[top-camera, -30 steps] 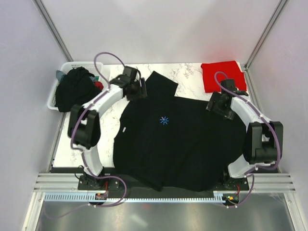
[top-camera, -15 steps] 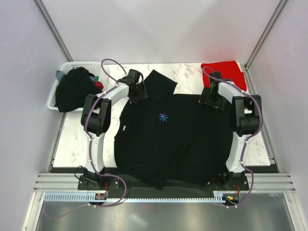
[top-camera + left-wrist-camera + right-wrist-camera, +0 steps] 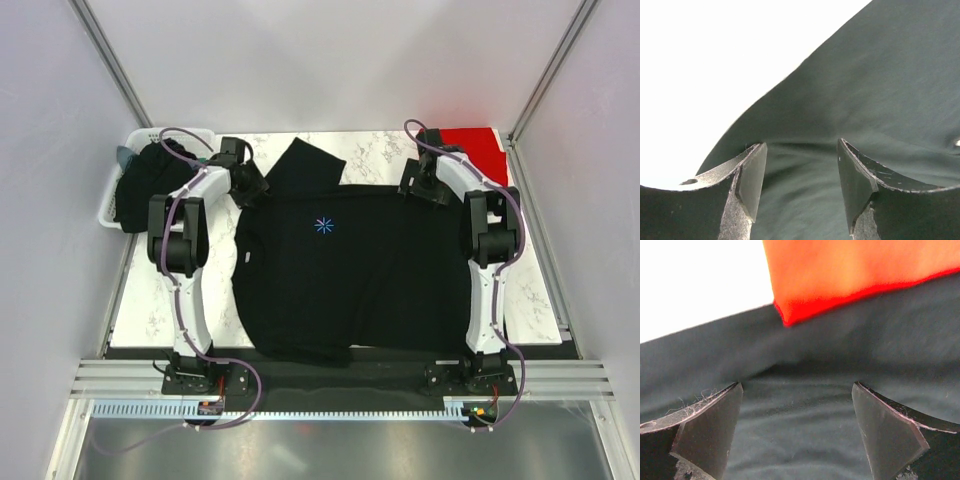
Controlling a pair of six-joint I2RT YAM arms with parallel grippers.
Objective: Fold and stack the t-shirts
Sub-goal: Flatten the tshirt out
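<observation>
Left gripper (image 3: 252, 186), right gripper (image 3: 409, 186), black t-shirt (image 3: 350, 270) shifted farther.

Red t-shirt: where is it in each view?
Top external: red t-shirt at the far right corner of the table.
Left wrist: not in it.
Right wrist: along the top, from centre to right edge.
Shared landmark: black t-shirt, the dark cloth in both wrist views.

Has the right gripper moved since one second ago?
Yes. The right gripper moved toward the far side, and now sits level with the red t-shirt, left of it.
</observation>
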